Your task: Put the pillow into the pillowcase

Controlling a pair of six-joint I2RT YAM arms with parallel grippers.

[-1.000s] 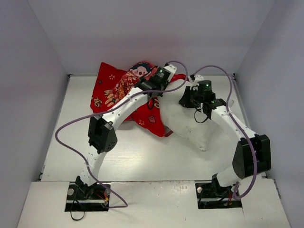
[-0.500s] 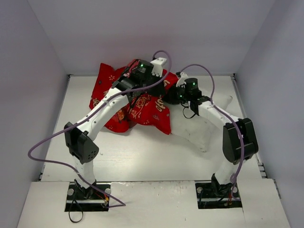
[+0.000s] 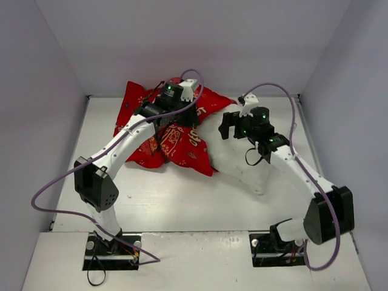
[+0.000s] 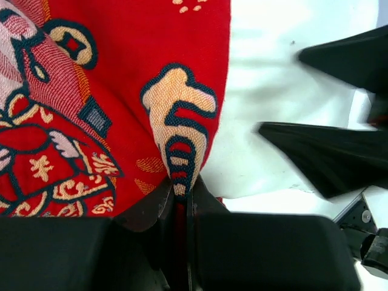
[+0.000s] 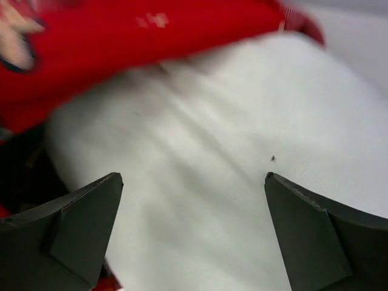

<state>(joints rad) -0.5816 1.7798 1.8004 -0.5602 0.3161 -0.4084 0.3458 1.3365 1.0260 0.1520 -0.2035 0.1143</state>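
Note:
The red printed pillowcase [image 3: 140,118] lies bunched at the back left of the table, over the left end of the white pillow [image 3: 242,162]. My left gripper [image 3: 180,116] is shut on the pillowcase's edge [image 4: 182,151], pinching a fold at the seam beside the pillow [image 4: 267,91]. My right gripper [image 3: 229,128] hovers open over the pillow [image 5: 212,139] with nothing between its fingers, and red pillowcase cloth [image 5: 121,36] shows just beyond it. The right gripper's black fingers [image 4: 321,157] show in the left wrist view, close to the held edge.
White walls close in the table [image 3: 182,200] at the back and both sides. Purple cables [image 3: 54,200] loop from each arm. The arm bases [image 3: 112,248] sit at the near edge.
My right gripper has opened and drawn back to the right, off the pillowcase's mouth. My left arm carried the held pillowcase edge leftward, then stayed nearly still.

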